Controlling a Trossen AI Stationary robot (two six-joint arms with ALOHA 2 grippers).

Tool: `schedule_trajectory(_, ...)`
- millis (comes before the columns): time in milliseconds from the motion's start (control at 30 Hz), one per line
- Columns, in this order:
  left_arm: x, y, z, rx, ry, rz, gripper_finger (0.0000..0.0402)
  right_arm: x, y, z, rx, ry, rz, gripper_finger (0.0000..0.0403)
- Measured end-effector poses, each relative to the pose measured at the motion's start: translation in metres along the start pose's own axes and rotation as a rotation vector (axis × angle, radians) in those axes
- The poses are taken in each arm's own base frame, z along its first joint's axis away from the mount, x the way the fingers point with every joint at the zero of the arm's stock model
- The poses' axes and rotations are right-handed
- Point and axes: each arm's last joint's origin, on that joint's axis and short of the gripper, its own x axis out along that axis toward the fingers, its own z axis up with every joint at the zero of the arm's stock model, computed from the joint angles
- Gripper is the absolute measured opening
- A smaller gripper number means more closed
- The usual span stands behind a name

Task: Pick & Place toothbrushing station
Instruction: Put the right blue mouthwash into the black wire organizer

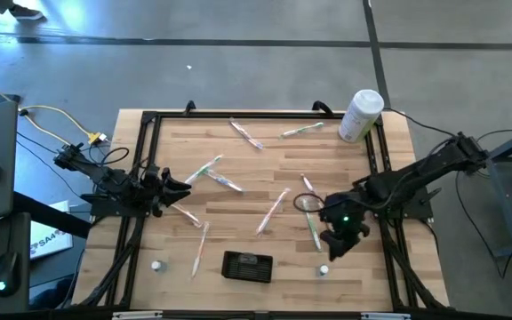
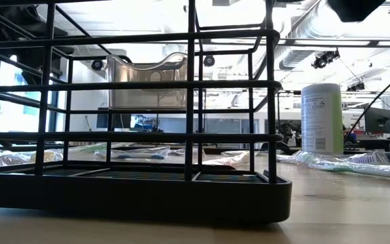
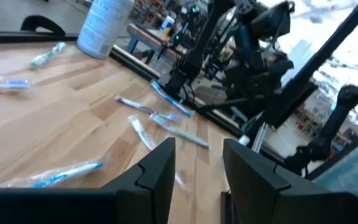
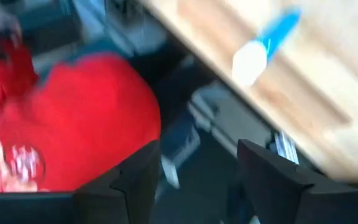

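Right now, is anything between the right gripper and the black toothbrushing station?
Nothing visible blocks it. The right gripper, open and empty, hangs to the right of the station; only the end of a wrapped toothbrush lies on the wood between. A small white piece sits beside that path.

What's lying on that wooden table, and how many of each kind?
Wrapped toothbrushes: 9, as best the high view shows
Small white items: 2
Tall white canister: 1
Black holder block: 1
Total: 13
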Motion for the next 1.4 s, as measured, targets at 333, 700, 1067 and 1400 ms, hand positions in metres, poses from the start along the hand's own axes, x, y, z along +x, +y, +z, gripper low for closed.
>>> schedule_trajectory(333,0.000,-0.002,-0.005,0.008,0.103,-0.098,0.0136,0.024,-0.004,0.000,0.238,-0.243,-0.052,0.0207)
schedule_trajectory(700,-0.001,-0.003,-0.007,0.008,0.157,-0.158,0.0136,0.050,-0.011,-0.020,0.427,-0.293,-0.088,0.0207)
schedule_trajectory(1067,-0.001,-0.001,-0.009,0.047,0.177,-0.145,0.0136,0.056,-0.013,-0.033,0.480,-0.370,-0.048,0.0207)
schedule_trajectory(1400,-0.001,-0.001,-0.009,0.044,0.181,-0.151,0.0136,0.071,-0.015,-0.032,0.492,-0.369,-0.066,0.0207)
